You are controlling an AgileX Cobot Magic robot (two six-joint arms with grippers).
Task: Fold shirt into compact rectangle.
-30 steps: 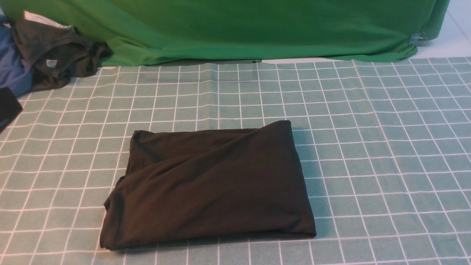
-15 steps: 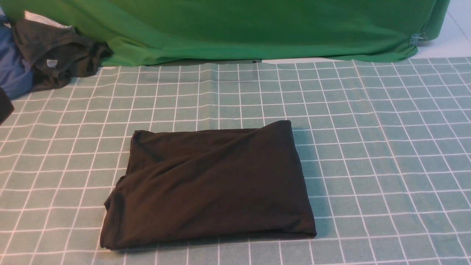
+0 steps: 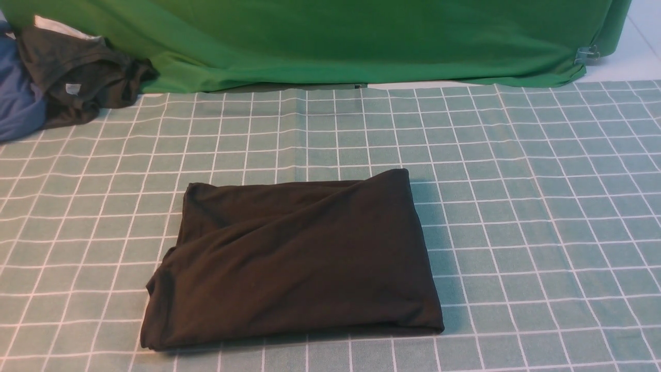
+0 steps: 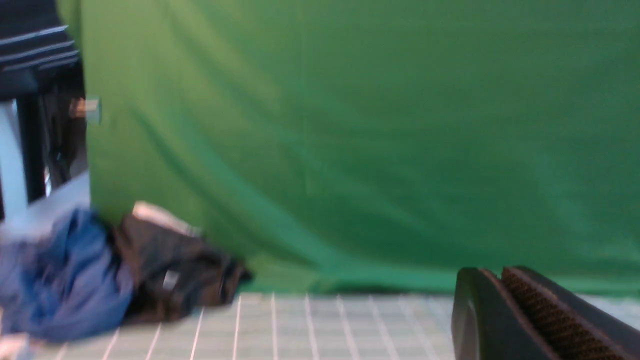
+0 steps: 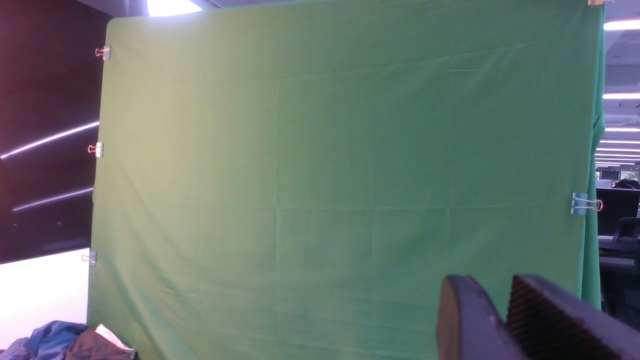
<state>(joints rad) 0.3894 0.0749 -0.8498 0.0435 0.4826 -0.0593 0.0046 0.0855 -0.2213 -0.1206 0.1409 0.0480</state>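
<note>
One shirt (image 3: 292,261) folded, centre — slack corner at 7 o'clock could sag open. Left gripper (image 4: 492,292) pressed together, empty; right gripper (image 5: 502,305) slightly parted, empty.

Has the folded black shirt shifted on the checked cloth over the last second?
No. The shirt lies with the same outline against the white grid lines of the checked cloth, its far right corner at the same line as before.

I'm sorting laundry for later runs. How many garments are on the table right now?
3. The folded black shirt lies near the table's middle; a dark grey garment and a blue garment are bunched at the far left by the green backdrop. More could be hidden there.
</note>
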